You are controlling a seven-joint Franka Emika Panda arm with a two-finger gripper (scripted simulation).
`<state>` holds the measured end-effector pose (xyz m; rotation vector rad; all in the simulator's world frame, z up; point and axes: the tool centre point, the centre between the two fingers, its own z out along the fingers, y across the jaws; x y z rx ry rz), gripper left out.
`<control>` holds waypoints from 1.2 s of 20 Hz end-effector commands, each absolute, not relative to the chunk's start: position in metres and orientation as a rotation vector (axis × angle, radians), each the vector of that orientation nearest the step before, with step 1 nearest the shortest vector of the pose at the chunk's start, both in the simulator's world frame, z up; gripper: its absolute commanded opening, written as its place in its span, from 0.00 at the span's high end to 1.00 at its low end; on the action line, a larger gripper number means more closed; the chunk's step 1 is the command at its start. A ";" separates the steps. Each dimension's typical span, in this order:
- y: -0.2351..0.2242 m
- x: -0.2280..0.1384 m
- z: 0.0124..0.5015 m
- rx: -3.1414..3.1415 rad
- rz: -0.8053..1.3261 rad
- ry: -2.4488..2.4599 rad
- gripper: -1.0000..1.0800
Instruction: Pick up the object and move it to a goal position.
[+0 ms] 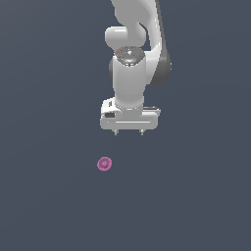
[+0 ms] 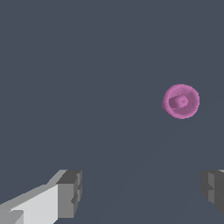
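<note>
Hanging above the dark table [image 1: 44, 206], the white arm [image 1: 130, 73] points its hand [image 1: 129, 133] straight down, fingers [image 2: 70, 193] spread wide and released, gripping nothing. The object [image 1: 104, 163], a tiny pink disc with a paler centre ring, lies on the table, apart from the hand and toward the exterior view's left.

The arm [image 1: 139, 29] runs off the top edge of the exterior view, so its upper links and base are out of sight. In that view the tool [image 1: 129, 132] shows only two tiny finger tips, too small to read their shape. In the wrist view both fingers [image 2: 68, 194] are cut by the frame edges, one at the bottom corner, the other at the side. The disc [image 1: 104, 163] is too small in the exterior view to show its thickness.
</note>
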<state>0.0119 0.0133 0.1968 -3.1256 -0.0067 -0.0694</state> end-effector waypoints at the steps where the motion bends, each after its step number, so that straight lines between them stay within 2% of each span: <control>1: 0.013 0.011 0.197 -3.125 -0.069 -0.007 0.04; 12: 0.000 0.025 0.184 -3.125 -0.058 0.061 0.04; 24: -0.057 0.068 0.127 -3.117 -0.021 0.314 0.04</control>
